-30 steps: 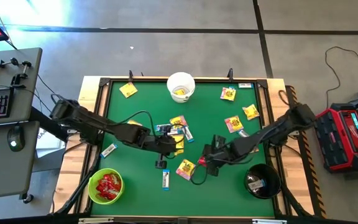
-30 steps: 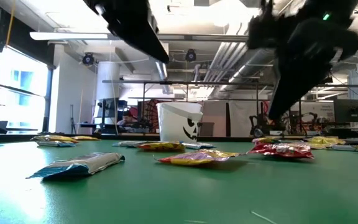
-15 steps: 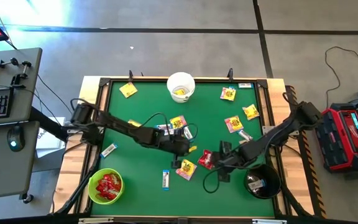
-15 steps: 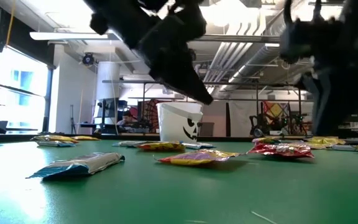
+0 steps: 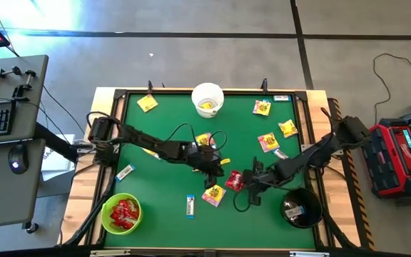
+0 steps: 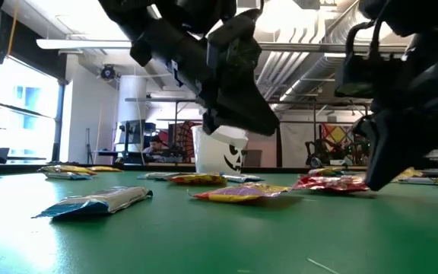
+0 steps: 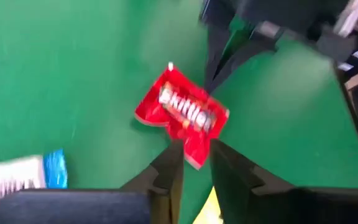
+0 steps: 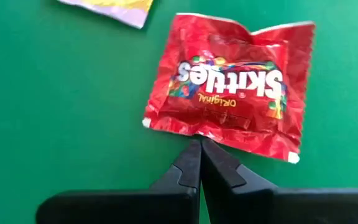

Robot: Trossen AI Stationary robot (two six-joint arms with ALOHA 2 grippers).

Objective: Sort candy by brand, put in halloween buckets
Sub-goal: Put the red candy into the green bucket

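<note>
A: From above, the red packet (image 5: 235,180) lies flat on the green bench (image 5: 155,207), between both tools, far from the lime bucket (image 5: 120,213).

B: Left wrist view: left tool (image 7: 194,162) slightly spread, straddling its edge; go low, then close. Right wrist view: right tool (image 8: 199,163) pressed together, touching the packet marked "Skittles Original".
</note>
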